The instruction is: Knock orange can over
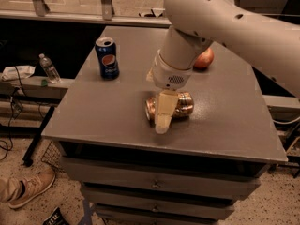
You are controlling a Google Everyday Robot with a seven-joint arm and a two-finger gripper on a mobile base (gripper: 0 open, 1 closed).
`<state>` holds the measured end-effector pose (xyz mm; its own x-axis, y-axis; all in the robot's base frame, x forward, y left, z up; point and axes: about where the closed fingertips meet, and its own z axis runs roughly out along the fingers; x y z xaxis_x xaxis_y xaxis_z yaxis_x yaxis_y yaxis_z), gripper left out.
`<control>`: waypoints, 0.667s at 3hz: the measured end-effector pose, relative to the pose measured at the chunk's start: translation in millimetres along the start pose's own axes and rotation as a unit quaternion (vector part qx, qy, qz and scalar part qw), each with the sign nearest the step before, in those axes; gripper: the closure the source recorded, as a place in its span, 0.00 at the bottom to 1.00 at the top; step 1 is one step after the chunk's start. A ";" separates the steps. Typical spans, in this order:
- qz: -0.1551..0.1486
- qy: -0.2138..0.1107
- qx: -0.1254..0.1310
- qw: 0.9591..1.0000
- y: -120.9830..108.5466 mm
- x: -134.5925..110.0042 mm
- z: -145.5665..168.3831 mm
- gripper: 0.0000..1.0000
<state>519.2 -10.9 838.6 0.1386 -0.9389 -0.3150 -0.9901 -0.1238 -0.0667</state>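
The orange can [183,105] lies on its side on the grey table [112,116], near the middle, with its silver end facing left. My gripper [162,121] hangs from the white arm right in front of the can and covers its middle part. Its cream fingers [163,111] point down toward the table's front edge, with the tip just past the can.
A blue Pepsi can [107,57] stands upright at the back left of the table. A red apple [204,59] sits at the back, partly behind the arm. A plastic bottle [48,68] stands on a lower shelf at the left. A shoe [28,191] is on the floor.
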 end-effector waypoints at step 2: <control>0.063 0.071 0.041 0.995 -1.7 74.8 -42.4 0.00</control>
<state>530.3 -94.5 855.3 0.0033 -0.9818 -0.1901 -0.9934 0.0185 -0.1130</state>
